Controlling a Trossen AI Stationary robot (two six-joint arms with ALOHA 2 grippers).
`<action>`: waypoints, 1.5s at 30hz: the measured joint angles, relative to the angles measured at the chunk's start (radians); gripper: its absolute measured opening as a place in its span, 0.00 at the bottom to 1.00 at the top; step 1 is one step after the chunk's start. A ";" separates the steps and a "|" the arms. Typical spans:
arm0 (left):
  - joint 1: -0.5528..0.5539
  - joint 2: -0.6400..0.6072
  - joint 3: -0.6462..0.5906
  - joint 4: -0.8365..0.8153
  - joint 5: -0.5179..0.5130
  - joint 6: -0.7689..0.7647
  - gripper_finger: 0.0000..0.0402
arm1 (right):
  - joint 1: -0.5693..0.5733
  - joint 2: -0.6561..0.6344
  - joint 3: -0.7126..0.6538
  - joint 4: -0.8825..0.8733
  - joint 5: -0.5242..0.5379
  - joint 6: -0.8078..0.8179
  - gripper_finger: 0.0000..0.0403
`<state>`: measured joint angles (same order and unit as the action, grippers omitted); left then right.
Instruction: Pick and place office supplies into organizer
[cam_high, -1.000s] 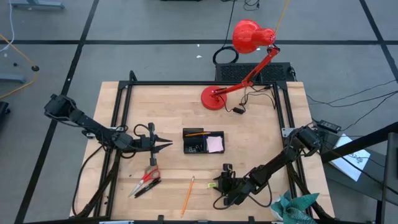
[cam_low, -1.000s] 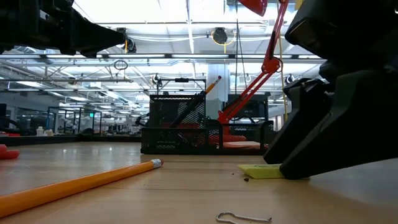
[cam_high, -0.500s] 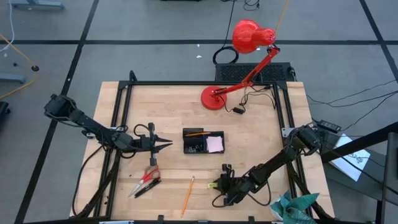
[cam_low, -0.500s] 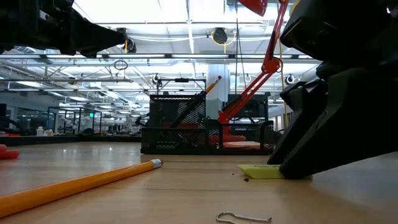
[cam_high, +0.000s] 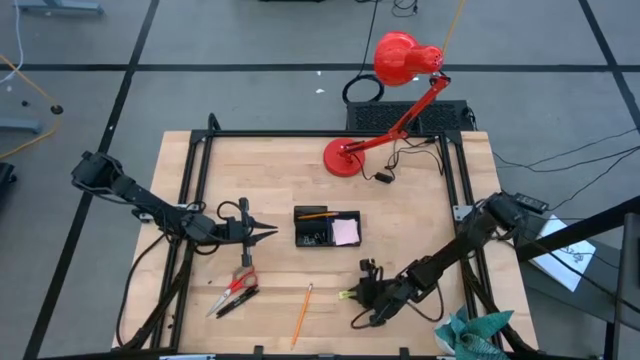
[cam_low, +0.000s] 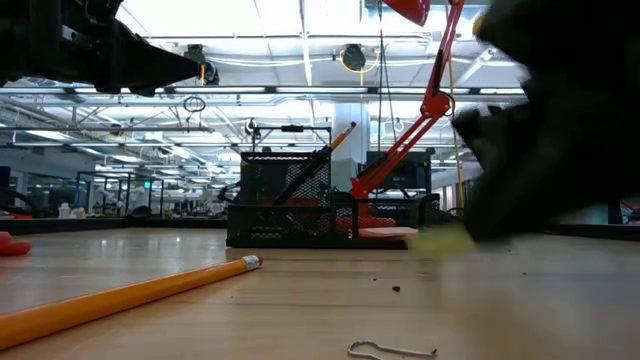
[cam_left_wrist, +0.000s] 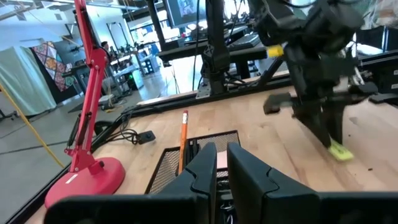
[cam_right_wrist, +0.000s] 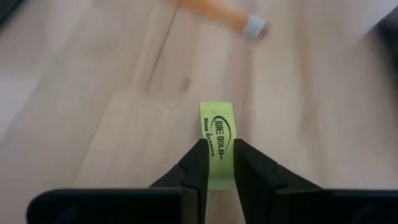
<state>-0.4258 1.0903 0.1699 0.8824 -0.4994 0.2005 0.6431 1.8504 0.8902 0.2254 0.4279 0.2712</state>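
A small yellow-green eraser (cam_right_wrist: 217, 134) sits in my right gripper (cam_right_wrist: 216, 163), which is shut on it near the table's front edge, right of the middle (cam_high: 350, 296). The black organizer (cam_high: 327, 227) stands at mid-table with an orange pencil and a pink pad inside. My left gripper (cam_high: 270, 233) hovers shut just left of the organizer, holding nothing. Red-handled scissors (cam_high: 238, 288) and a loose orange pencil (cam_high: 303, 313) lie flat on the wood at the front left. My right gripper pinches the eraser's end (cam_right_wrist: 217, 158) between its two fingers, one on each long side. The rest of the eraser sticks out past the fingertips. The fingers slant down toward the table's left (cam_left_wrist: 323, 124). The eraser (cam_low: 440, 238) hangs clear of the wood.
A red desk lamp (cam_high: 385, 100) stands on its round base at the table's far side, its cable running to a black box on its right. A bent wire clip (cam_low: 390, 349) lies at the front edge. Bare wood lies between the eraser and the organizer.
My right gripper has taken hold of the yellow-green eraser, which lay flat on the wood, and raised it clear of the table. The gripper has drifted slightly toward the table's right edge.
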 joint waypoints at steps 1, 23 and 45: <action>0.000 0.000 0.000 0.000 0.000 0.000 0.12 | -0.003 -0.025 0.001 -0.001 0.023 -0.022 0.13; 0.000 0.000 0.000 0.000 -0.009 0.008 0.12 | -0.035 -0.241 -0.008 0.003 0.121 -0.197 0.12; 0.000 0.000 0.000 0.004 -0.025 0.005 0.12 | -0.326 -0.074 -0.016 0.273 -0.093 -0.231 0.12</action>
<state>-0.4255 1.0904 0.1699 0.8860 -0.5247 0.2050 0.3173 1.7768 0.8742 0.4987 0.3344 0.0406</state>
